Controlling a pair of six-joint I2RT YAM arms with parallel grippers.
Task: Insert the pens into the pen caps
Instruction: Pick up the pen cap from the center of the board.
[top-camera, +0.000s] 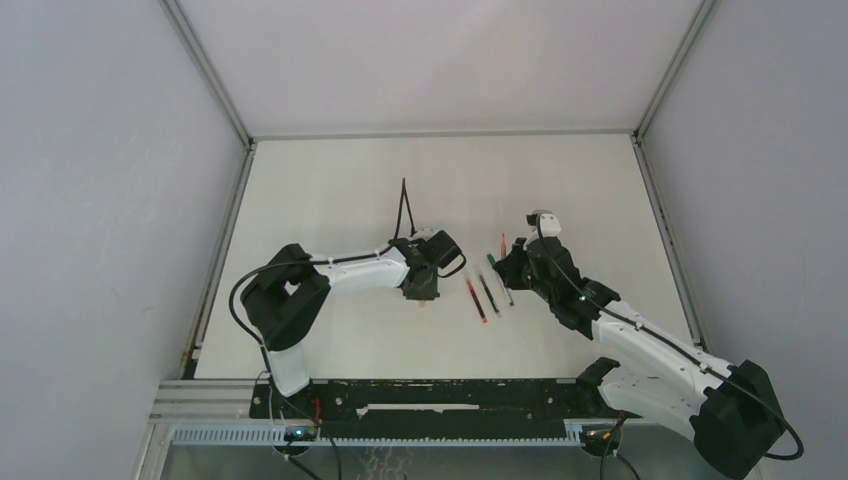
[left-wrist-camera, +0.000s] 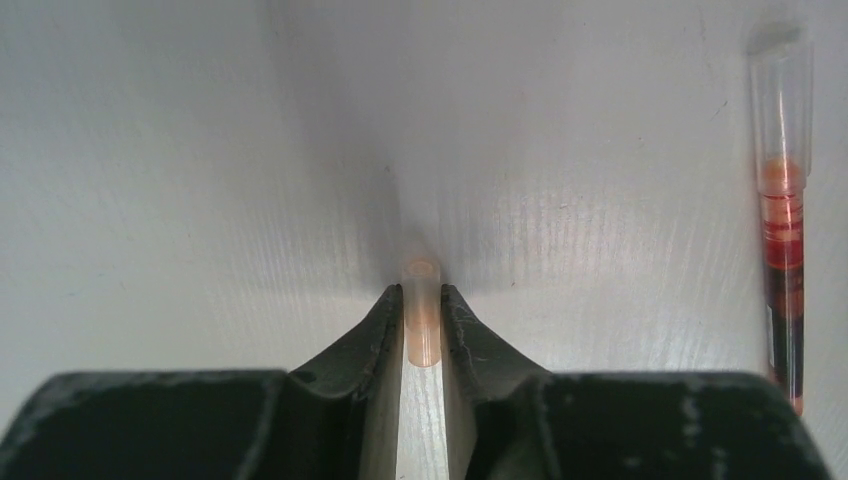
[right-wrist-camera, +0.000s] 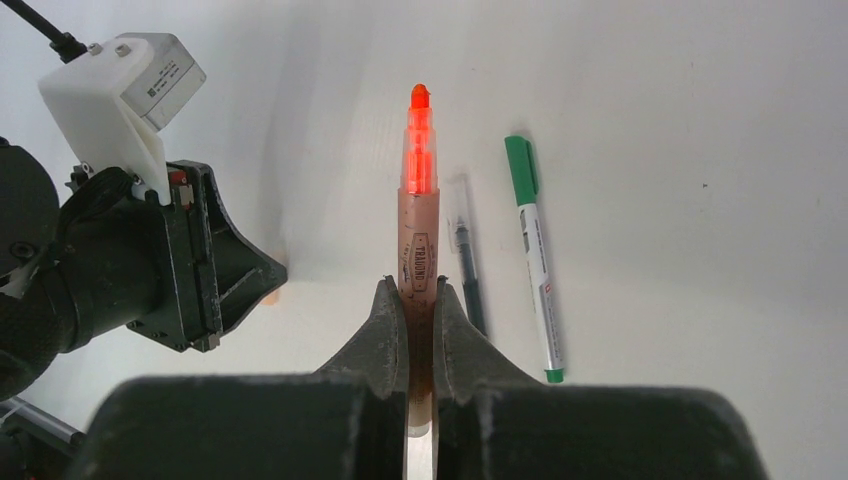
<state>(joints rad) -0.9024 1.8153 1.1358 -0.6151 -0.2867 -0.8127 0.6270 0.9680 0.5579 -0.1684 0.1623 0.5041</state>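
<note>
Left tool (left-wrist-camera: 421, 300) pinched pale red cap (left-wrist-camera: 421, 272) by fingertips only, at 9 o'clock of spare pens (top-camera: 488, 296) on counter (top-camera: 330, 190). Right tool (right-wrist-camera: 420, 296) clamped red pen (right-wrist-camera: 418, 160), tip toward 12 o'clock. Risk: shallow pinch meant off-axis push could twist or eject cap.

Red pen (right-wrist-camera: 418, 240) barrel: "TRADINO", barely legible

Looks like a robotics lab test cell. Plain white tabletop (top-camera: 330, 190) boxed in on three sides by blank grey panels (top-camera: 100, 200) set in aluminium posts (top-camera: 208, 75). Two white-and-black robot arms, left arm (top-camera: 355, 270) and right arm (top-camera: 640, 340), bolted to a black base rail (top-camera: 450, 398) at the near edge. Slotted cable duct (top-camera: 400, 435) just below it. White camera module (right-wrist-camera: 125, 85) fixed on a wrist, black cable (top-camera: 404, 200) looping off it.
</note>
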